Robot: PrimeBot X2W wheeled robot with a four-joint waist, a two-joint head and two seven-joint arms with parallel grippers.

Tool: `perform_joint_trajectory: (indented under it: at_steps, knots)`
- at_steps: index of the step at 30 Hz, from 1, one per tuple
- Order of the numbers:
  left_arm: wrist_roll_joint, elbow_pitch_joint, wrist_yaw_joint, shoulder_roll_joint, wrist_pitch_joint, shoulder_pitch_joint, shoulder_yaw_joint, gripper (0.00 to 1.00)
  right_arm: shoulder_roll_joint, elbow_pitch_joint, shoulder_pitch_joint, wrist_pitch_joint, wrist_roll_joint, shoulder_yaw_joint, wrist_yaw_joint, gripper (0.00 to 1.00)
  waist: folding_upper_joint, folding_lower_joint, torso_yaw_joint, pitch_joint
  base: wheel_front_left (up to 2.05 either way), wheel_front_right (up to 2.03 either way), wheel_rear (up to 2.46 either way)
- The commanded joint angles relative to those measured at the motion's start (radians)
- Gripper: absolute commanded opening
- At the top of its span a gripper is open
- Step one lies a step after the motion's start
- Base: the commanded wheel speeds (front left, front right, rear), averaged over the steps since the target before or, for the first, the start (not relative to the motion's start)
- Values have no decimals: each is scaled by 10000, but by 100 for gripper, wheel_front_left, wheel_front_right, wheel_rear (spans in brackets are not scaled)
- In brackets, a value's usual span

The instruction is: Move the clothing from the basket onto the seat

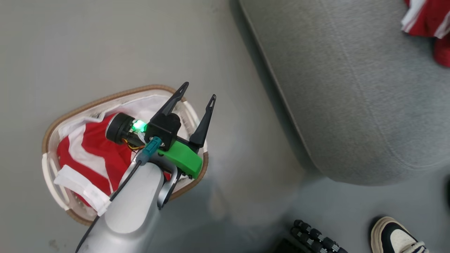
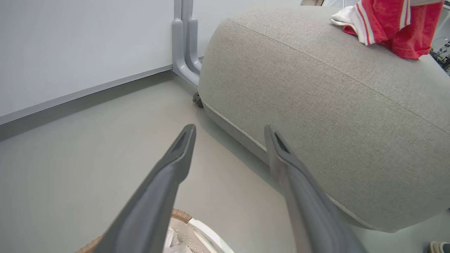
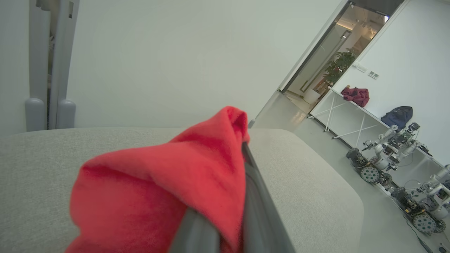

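- Over the basket (image 1: 119, 94), my left gripper (image 1: 199, 90) hangs with 2 fingers spread wide, empty; red clothing (image 1: 95, 151) lies inside.
- Above the seat (image 3: 309, 182), my right gripper (image 3: 241, 147) pinches a red garment (image 3: 158, 182).

Basket (image 1: 116, 96): oval, white perforated, brown braided rim, on the floor near the seat (image 1: 351, 105), not touching. Inside it, crumpled red garment (image 1: 102, 151) with white stripes and bands. Seat: grey woven cushion, rounded corner. Second red-and-white garment (image 2: 390, 24) bunched on top, a fold pinched in my right gripper (image 3: 242, 154).
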Motion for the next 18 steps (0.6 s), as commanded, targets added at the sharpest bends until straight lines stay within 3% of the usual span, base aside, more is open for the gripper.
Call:
perform_joint_trajectory:
  at_steps: [1, 2, 3, 4, 5, 11, 18]
  knots:
    - [8, -38, -15, 79, 2, -171, 95, 100, 99, 124, 114, -3, -101, -296, -12, 0, 0, -1, 932, 943, 0, 0, 0]
    - [14, -52, -15, 92, 2, -177, 156, 100, 159, 199, 256, -3, -197, -527, -12, 7, 0, -1, 1011, 1014, 0, 0, 0]
    - [33, -68, -15, 105, 2, -179, 217, 100, 221, 238, 376, -3, -259, -705, -14, 29, 0, -1, 1063, 1064, 0, 0, 0]
    - [43, -69, -15, 105, 2, -167, 264, 100, 303, 265, 489, -3, -325, -885, -12, 75, 0, -1, 1098, 1095, 0, 0, 0]
    - [56, -72, -15, 93, 2, -137, 339, 100, 437, 274, 640, -3, -369, -1060, -14, 100, 0, -1, 1132, 1115, 0, 0, 0]
    - [87, 1, -16, -10, 2, 30, 609, 100, 1176, -201, 1810, -3, -327, -1761, -14, 100, 0, -1, 1240, 852, 0, 0, 0]
    - [164, -10, 12, -163, 2, 440, 1206, 100, 1888, -1398, 3676, -3, 248, -1883, -14, 100, 0, -1, 1420, -85, 0, 0, 0]
